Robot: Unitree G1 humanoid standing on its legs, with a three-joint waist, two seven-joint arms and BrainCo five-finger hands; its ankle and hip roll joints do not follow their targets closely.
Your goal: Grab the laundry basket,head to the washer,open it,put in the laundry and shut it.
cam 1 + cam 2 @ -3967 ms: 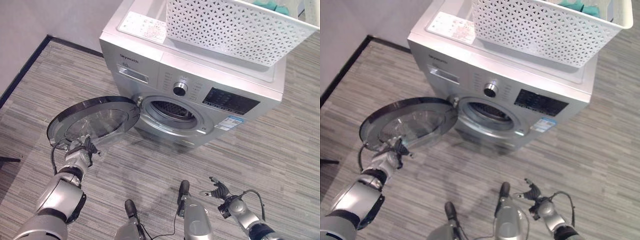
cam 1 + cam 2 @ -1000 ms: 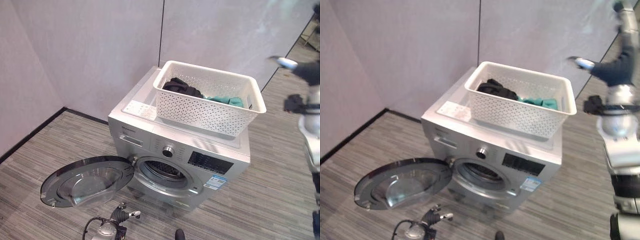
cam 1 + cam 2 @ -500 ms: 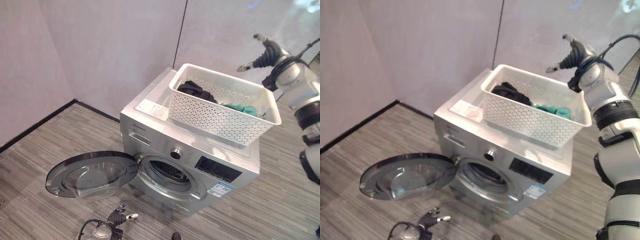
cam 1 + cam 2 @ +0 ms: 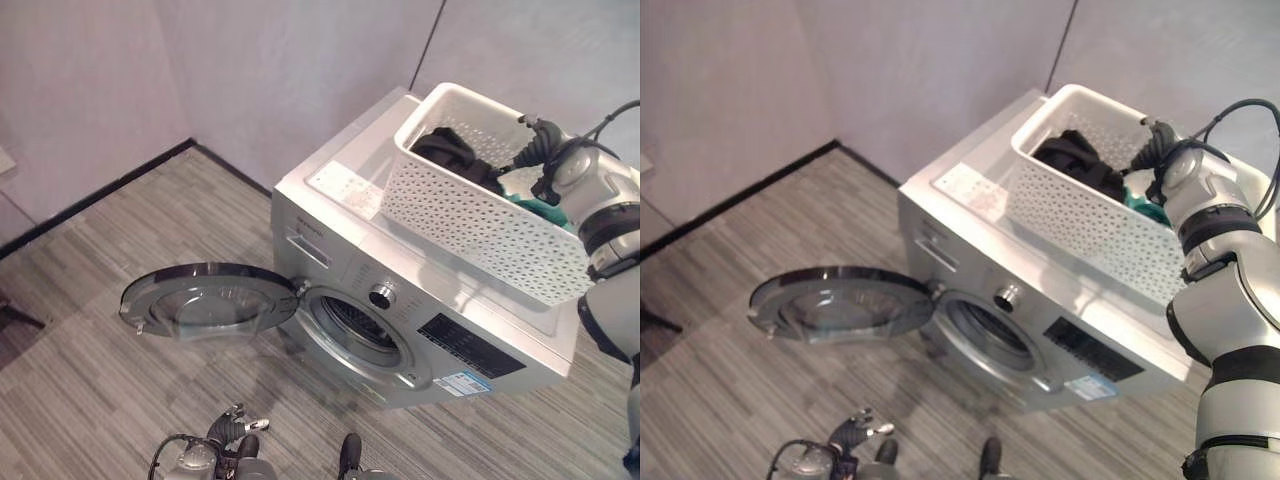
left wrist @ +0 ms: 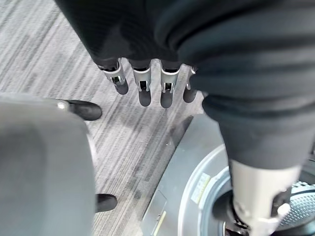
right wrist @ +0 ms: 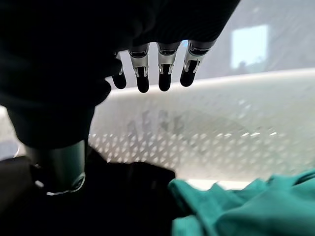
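A white perforated laundry basket [image 4: 470, 215] stands on top of the silver washer [image 4: 330, 215]. Inside it lie a black garment [image 4: 452, 150] and a teal garment [image 4: 535, 208]. My right hand [image 4: 538, 140] reaches into the basket from the right, just above the clothes. In the right wrist view its fingers [image 6: 165, 69] are straight, with the black garment [image 6: 123, 196] and teal garment [image 6: 246, 206] under them and nothing held. The washer's round door [image 4: 205, 300] is swung wide to the left, baring the drum opening [image 4: 355, 325]. My left hand [image 4: 225, 432] hangs low in front of the washer, fingers [image 5: 143, 88] straight above the floor.
The washer stands at an angle against a pale wall with a dark skirting [image 4: 100, 190]. Striped grey floor [image 4: 90, 380] spreads in front and to the left. The open door juts out over the floor at about knee height.
The camera has swung, shifting the whole picture. My right hand has dropped from above the basket's far rim down into the basket over the clothes. The left hand stays low.
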